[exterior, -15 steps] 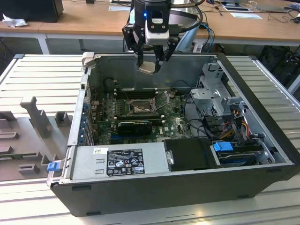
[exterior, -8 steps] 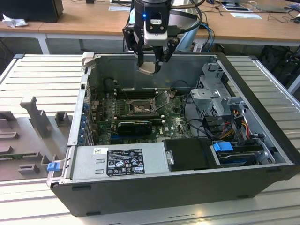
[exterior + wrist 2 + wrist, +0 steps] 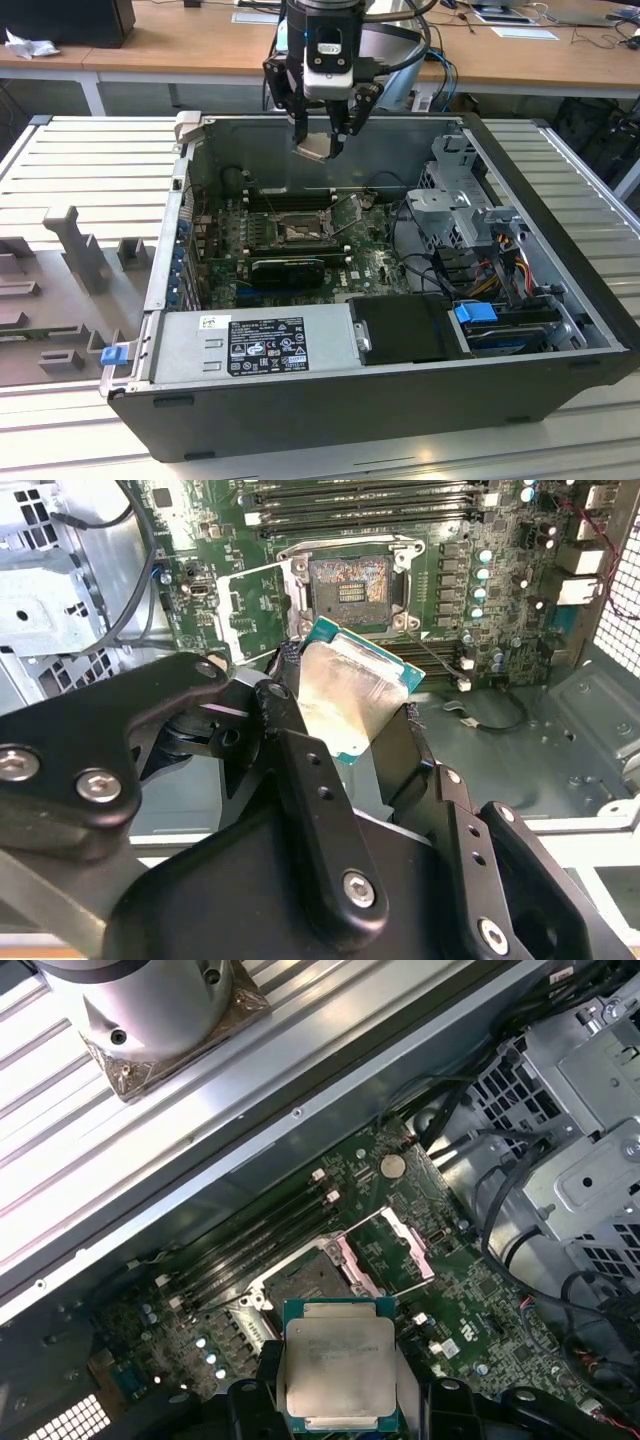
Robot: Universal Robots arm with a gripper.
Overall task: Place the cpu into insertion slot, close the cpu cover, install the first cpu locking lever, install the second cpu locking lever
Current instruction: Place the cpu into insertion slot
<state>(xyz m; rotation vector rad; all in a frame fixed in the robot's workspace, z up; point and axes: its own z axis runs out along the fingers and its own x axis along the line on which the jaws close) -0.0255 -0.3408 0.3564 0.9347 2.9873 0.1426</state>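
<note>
Insertion slot [image 3: 297,232] sits mid-motherboard [image 3: 372,262], uncovered. The cpu cover [image 3: 347,208] is flipped up at the slot's edge, on the drive cage [image 3: 455,205] side. Higher up, near the far wall of the case [image 3: 400,410], the gripper [image 3: 320,143] is clamped on the cpu [image 3: 313,150]. The chip is tilted and well clear of the board.

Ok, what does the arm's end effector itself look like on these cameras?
The black two-fingered metal end effector has jointed link-bar fingers, pinned with round silver screws. In the exterior view, a pale grey-white block with a dark square panel sits above them, under a black wrist section. Thin black cables loop off the wrist towards the exterior view's right.
</note>
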